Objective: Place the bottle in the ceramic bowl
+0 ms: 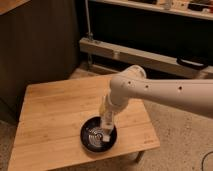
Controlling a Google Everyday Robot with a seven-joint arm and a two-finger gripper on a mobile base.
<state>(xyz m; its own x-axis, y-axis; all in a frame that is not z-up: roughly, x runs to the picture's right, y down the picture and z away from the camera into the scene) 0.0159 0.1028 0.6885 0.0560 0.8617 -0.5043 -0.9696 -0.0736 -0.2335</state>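
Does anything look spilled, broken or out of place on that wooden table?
Nothing stands out. The black ceramic bowl sits flat on the wooden table, near its front edge but fully on it. The end effector hangs above the bowl with the white bottle reaching down into it. No spill or damage shows.

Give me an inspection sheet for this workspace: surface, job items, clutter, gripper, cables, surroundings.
Surface: wooden table, light planked top, no damage visible.
Job's things: ceramic bowl, glossy black, near the table's front edge. The bottle is white, roughly upright, with its lower end inside the bowl's rim. Cannot tell if it rests on the bowl's bottom.
Clutter: nothing seen on the table.
Grippers: gripper points straight down over the bowl, at the bottle.
Cables: a thin dark line on the floor at lower right, possibly a cable.
Surroundings: speckled floor, dark wooden panel behind left, metal shelf rail behind.
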